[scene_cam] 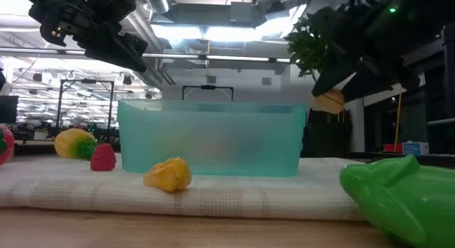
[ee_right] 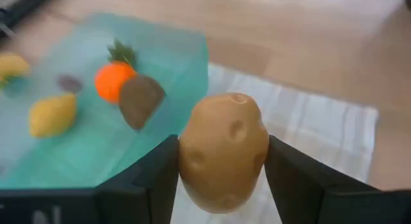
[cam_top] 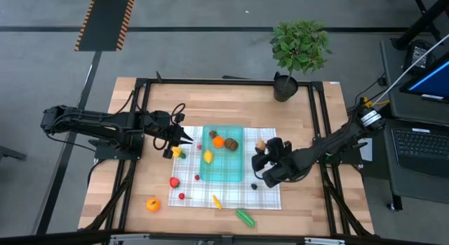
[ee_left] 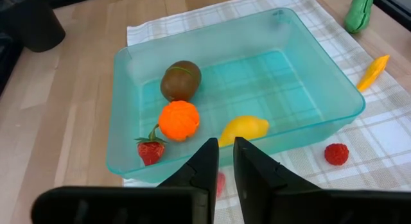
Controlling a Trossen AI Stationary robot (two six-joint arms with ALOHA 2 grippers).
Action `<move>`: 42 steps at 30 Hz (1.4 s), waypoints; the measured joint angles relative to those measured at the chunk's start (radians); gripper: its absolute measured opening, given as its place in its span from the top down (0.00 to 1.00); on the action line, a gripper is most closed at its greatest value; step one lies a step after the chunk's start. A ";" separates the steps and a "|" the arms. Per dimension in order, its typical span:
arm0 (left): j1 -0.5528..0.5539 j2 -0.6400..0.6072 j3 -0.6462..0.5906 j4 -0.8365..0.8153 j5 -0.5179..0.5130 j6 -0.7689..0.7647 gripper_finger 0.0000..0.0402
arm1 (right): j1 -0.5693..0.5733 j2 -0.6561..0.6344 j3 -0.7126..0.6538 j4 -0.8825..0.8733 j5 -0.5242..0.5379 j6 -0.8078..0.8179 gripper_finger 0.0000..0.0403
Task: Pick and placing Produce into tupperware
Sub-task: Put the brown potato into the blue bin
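Note:
The teal tupperware (cam_top: 223,155) stands on a checked cloth (cam_top: 189,187). In it lie a brown kiwi (ee_left: 180,79), an orange (ee_left: 179,119), a strawberry (ee_left: 150,150) and a yellow lemon (ee_left: 243,129). My right gripper (cam_top: 264,147) hovers just off the tupperware's right wall, shut on a tan potato (ee_right: 223,153). My left gripper (cam_top: 188,139) is shut and empty, hanging above the cloth by the tupperware's left wall (ee_left: 128,166). More produce lies loose on the cloth and the table: a strawberry (cam_top: 175,182), an orange piece (cam_top: 152,203), a yellow-orange piece (cam_top: 217,201) and a green one (cam_top: 245,217). My right gripper pinches the potato between its two fingers (ee_right: 160,176), one on each of its flanks (ee_right: 189,163). The potato's rounded end sticks out past the fingertips. It is lifted clear of the cloth, as the low view shows (scene_cam: 328,100).
A potted plant (cam_top: 299,48) stands at the table's far edge, behind the right arm. A yellow piece (cam_top: 177,152) lies just under my left gripper. A small dark piece (cam_top: 255,184) sits near my right gripper. Bare wood (cam_top: 309,203) lies right of the cloth.

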 joint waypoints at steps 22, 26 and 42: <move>0.000 0.000 0.000 0.016 0.000 -0.037 0.97 | -0.040 -0.183 -0.488 1.286 -0.089 -1.144 0.50; 0.000 0.000 0.000 0.020 0.000 -0.050 0.94 | -0.091 -0.183 -0.538 1.431 -0.219 -1.271 0.50; 0.000 0.000 0.000 0.026 0.000 -0.063 0.88 | -0.238 -0.182 -0.621 1.736 -0.637 -1.492 0.50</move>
